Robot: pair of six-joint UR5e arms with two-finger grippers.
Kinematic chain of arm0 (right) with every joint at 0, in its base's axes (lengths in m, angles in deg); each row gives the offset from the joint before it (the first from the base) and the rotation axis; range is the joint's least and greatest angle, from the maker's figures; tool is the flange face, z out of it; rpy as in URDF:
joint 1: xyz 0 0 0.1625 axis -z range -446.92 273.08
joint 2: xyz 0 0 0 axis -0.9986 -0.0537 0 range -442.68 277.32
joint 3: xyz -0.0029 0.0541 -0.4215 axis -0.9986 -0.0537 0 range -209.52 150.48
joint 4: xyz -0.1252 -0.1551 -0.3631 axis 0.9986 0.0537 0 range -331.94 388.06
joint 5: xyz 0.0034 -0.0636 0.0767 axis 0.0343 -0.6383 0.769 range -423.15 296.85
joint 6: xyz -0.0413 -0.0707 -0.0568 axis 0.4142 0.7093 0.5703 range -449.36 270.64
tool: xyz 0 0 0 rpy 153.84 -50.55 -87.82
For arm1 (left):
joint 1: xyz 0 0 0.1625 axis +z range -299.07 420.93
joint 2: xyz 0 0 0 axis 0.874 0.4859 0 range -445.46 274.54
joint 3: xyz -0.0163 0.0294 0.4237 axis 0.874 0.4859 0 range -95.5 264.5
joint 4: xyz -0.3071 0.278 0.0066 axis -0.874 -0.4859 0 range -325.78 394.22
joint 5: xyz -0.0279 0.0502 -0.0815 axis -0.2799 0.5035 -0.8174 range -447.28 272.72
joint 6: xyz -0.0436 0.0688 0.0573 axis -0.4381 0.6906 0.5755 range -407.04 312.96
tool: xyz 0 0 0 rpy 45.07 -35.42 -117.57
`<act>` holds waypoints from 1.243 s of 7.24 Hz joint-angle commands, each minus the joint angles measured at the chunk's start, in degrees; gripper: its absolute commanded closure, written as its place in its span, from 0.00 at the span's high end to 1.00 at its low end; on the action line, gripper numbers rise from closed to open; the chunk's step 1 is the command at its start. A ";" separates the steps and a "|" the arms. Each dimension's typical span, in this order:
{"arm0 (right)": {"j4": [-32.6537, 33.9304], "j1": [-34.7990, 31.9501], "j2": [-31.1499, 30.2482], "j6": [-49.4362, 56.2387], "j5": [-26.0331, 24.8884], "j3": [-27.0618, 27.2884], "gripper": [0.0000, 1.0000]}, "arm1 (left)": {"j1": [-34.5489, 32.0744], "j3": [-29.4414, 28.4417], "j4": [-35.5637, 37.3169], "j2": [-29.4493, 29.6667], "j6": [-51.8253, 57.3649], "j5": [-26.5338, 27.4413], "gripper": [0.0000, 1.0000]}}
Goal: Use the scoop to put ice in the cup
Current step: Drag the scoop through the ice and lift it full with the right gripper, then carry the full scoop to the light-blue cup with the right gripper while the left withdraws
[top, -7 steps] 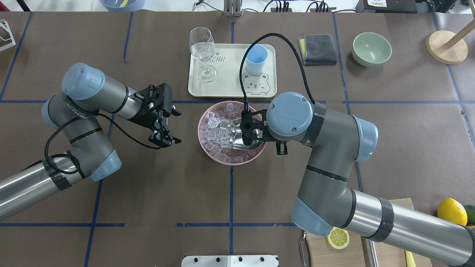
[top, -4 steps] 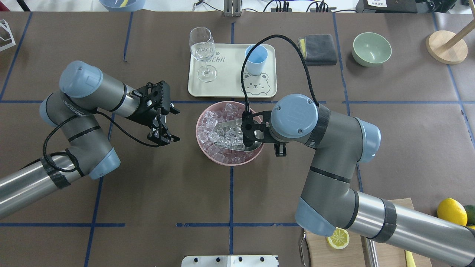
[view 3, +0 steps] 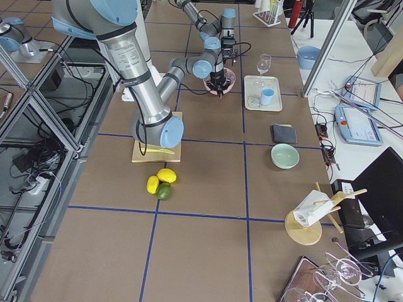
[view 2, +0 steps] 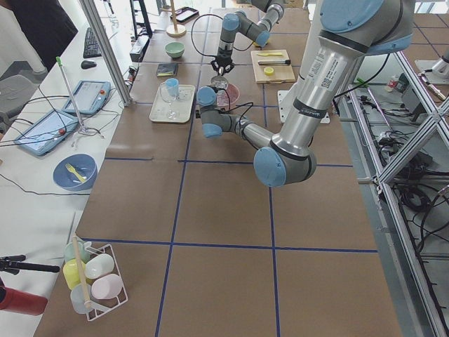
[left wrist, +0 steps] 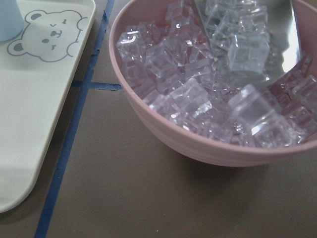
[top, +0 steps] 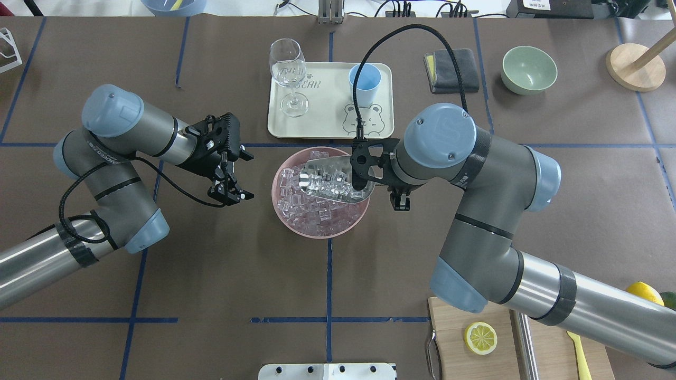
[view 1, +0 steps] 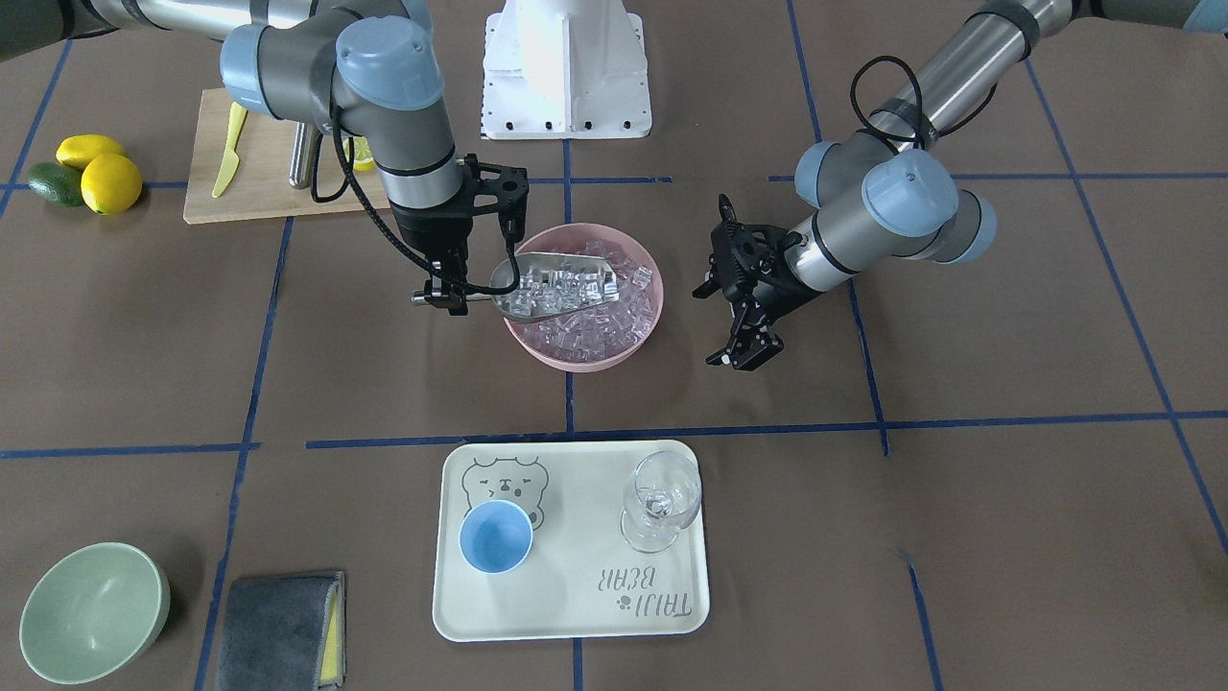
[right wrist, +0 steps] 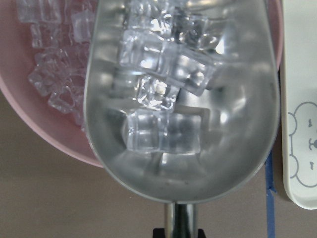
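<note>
On the left arm [top: 124, 200] and right arm [top: 475, 237], grey housings are capped in light blue, with small screws seen around the caps. Silver tube links are banded with black tape. A black braided cable [top: 422, 26] is run from each wrist.

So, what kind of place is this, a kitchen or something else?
Most likely a robotics lab, not a kitchen: a left arm and a right arm work at a table covered in brown paper with blue tape lines, and tablets lie on a side bench.
</note>
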 commanded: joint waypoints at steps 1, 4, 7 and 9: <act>0.39 -3.99 0.07 -0.18 5.72 0.93 0.00 | -1.22 1.62 0.38 -1.91 -0.21 -0.04 1.00; 7.47 -9.96 -1.33 -2.29 7.68 6.80 0.00 | -9.80 7.50 9.80 -5.96 -0.56 0.48 1.00; 14.87 -16.64 -1.25 -12.44 7.60 7.10 0.00 | -16.84 9.19 15.58 -9.03 -1.96 6.71 1.00; 18.31 -18.42 0.24 -18.88 7.86 2.28 0.00 | -24.48 9.98 22.91 -12.37 -2.06 6.46 1.00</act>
